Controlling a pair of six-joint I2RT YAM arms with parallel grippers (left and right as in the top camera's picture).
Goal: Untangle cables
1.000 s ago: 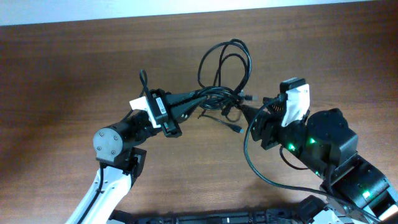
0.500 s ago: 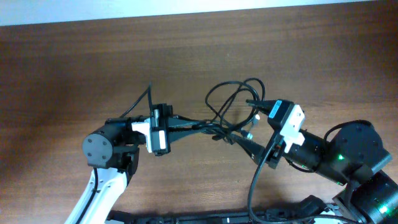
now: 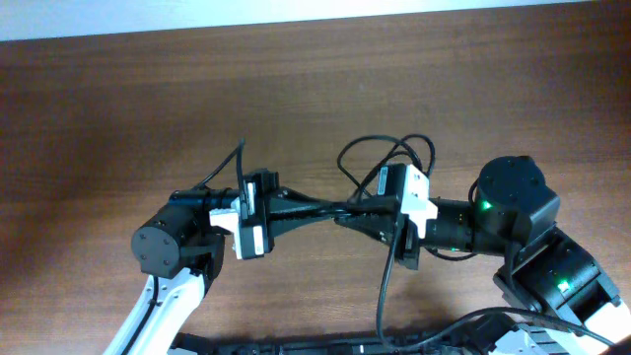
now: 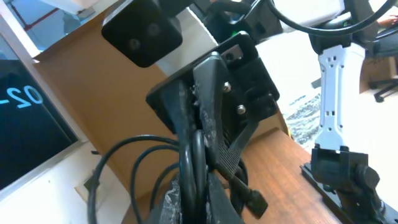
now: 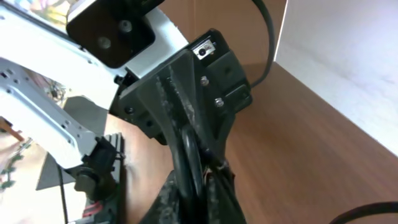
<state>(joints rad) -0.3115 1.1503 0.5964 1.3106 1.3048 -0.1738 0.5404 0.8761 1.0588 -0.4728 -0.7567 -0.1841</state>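
Over the brown worktop (image 3: 118,108), my two arms meet mid-frame. The left gripper (image 3: 330,208) and right gripper (image 3: 357,215) are each pinched closed on the cables (image 3: 385,141), nose to nose. Loops bunch just upper right of centre and no strand is separated yet, so I judge most untangling remains.

a brown wooden surface (image 3: 118,118) with fine horizontal grain fills nearly the whole overhead frame. a narrow pale strip (image 3: 148,15) runs along the top edge, widest at the upper left and thinning toward the right. in the left wrist view, a dark panel (image 4: 25,137) at the left edge shows pale blue characters that look like "02". in the right wrist view, a white wall (image 5: 354,50) takes the upper right and meets the brown surface along a slanted line.
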